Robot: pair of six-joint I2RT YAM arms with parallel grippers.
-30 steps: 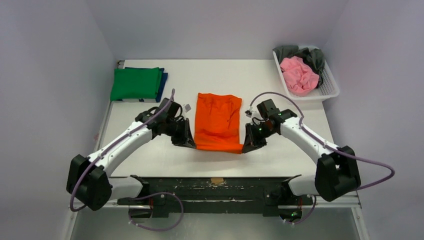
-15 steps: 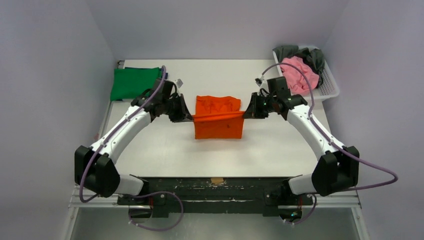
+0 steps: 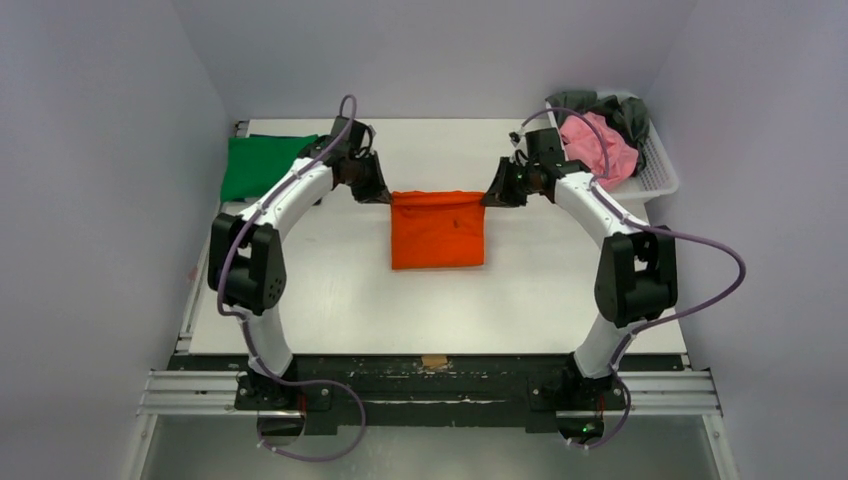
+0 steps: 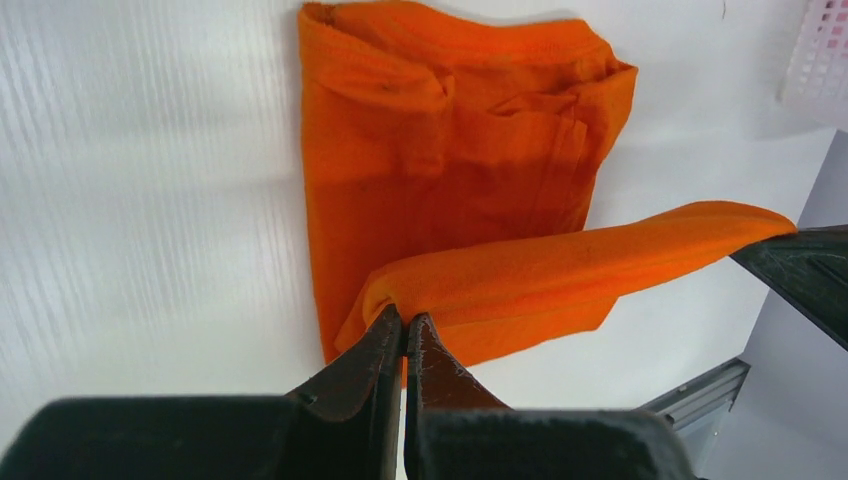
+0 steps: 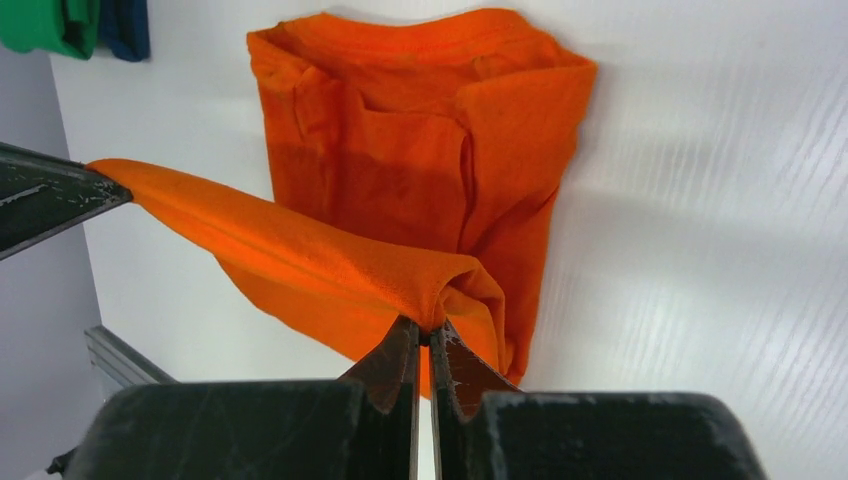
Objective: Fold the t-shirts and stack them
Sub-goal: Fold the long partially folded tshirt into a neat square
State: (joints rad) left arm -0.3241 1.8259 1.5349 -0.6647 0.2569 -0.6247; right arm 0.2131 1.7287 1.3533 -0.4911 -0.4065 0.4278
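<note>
Pinching orange t-shirt (image 3: 436, 232) corners: left hand (image 4: 403, 335), right hand (image 5: 430, 343).

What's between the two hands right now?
The lifted edge of the orange t-shirt, pinched by the left hand and right hand, stretched between them; both wrist views show it.

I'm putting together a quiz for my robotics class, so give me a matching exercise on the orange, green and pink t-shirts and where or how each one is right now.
Things:
1. orange t-shirt
2. green t-shirt
3. pink t-shirt

States:
A. crumpled in the white basket
B. in the middle of the table, one edge pinched by the left gripper and the right gripper
C. folded flat at the far left

Pairs: 1-B, 2-C, 3-A
</note>
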